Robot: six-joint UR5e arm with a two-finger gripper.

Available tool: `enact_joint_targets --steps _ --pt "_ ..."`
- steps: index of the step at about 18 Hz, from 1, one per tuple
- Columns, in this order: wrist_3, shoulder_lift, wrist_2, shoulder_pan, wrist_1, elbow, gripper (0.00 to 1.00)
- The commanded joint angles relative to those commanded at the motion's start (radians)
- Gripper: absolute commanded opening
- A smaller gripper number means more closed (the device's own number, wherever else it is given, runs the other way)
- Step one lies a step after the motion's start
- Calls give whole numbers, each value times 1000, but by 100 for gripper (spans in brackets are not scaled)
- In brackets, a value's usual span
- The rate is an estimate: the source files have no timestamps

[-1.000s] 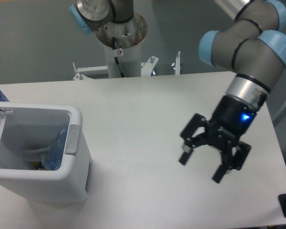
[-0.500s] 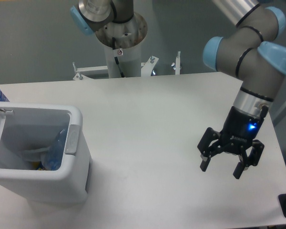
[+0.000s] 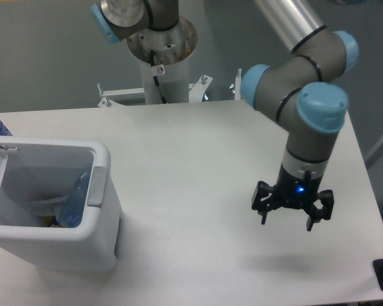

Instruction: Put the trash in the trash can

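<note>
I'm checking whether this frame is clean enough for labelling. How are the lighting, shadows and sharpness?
Fixed camera: lighting is even and soft, with no harsh glare on the white table. The open gripper casts a faint, diffuse shadow on the table below it. The arm and the trash can look sharp; the bottle inside the shaded bin is dim and hard to make out.
</note>
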Motion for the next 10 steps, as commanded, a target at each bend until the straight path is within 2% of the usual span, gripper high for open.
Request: enact_joint_targets --steps 2,4,6,10 --pt "0 -2 63 -5 -8 -3 100" --pt "6 -20 121 -17 -27 24 100" --pt "52 -28 135 -35 -57 47 100" --pt "97 -25 137 -37 -58 32 100"
